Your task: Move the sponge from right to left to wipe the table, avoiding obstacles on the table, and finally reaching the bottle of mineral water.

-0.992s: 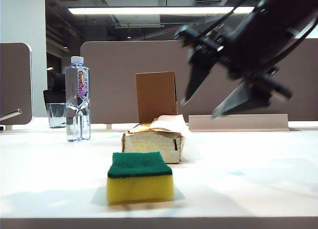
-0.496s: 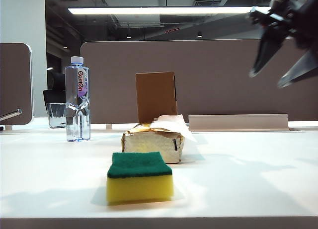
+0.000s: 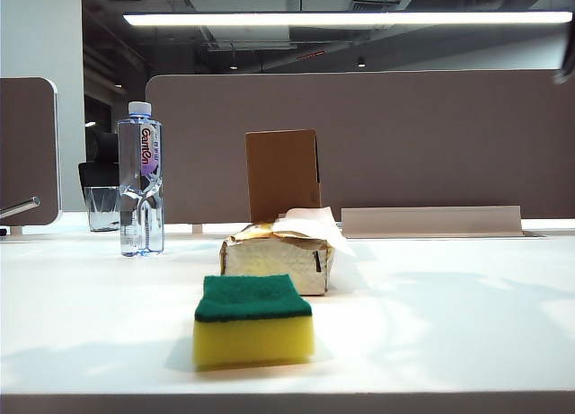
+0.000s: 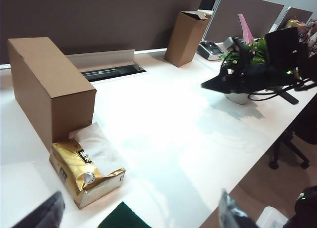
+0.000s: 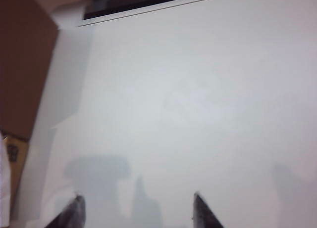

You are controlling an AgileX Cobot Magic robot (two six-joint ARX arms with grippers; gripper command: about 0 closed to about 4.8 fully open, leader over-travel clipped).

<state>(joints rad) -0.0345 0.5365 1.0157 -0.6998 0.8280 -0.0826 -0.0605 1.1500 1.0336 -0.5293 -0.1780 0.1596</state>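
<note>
white counter [image 3: 467,324] | sponge [image 3: 253,320] lay free, just before tissue pack [image 3: 278,251] | left pincer [image 4: 141,215] spread above, empty | right pincer [image 5: 136,210] spread, empty | risk: wiping leftward might clip pack or topple bottle [image 3: 141,179]

tissue pack [image 3: 278,252] and box [image 3: 282,174] mid-table, right side bare

right gripper [image 5: 136,210] fingertips cropped, sponge [image 4: 121,222] cut off, right wrist view blurred

Sponge [image 3: 253,320] flat on white surface [image 3: 449,324], green side up (yellow below), before tissue pack [image 3: 277,255], upright box [image 3: 282,173]; bottle [image 3: 141,179] upright, far left.
</note>
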